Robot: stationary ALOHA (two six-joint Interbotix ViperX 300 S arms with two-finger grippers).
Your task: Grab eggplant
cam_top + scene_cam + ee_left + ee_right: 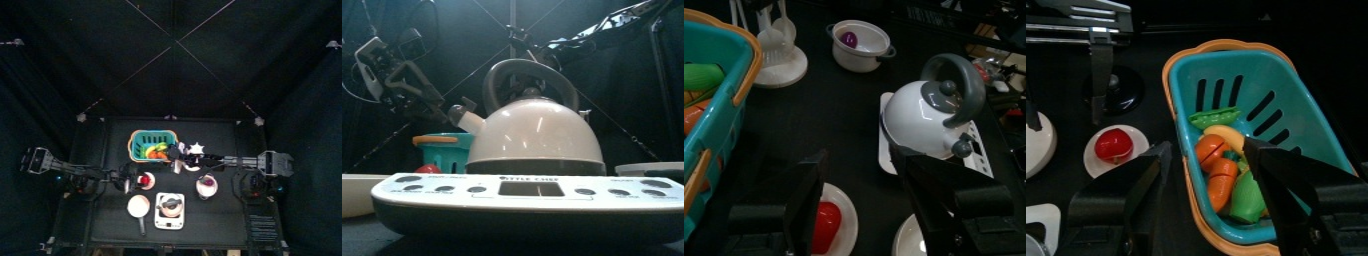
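Note:
The eggplant (pixel 850 39) is a small dark purple lump lying inside a white pot (pixel 862 55). In the top view the eggplant (pixel 207 184) and the pot (pixel 207 194) are right of the table's middle. My left gripper (pixel 865 190) is open and empty. It hangs over a red-and-white round thing on a plate (pixel 824 225), left of the pot in the top view (pixel 130 180). My right gripper (pixel 1207 170) is open and empty above the teal basket (pixel 1267 120), behind the pot in the top view (pixel 187 152).
A white kettle (pixel 543 135) stands on a white hot plate (pixel 529 195) at the front, between the pale dishes (pixel 358 192). The teal basket (pixel 154 146) holds orange and green items. A stand of white utensils (pixel 778 50) is beside the pot.

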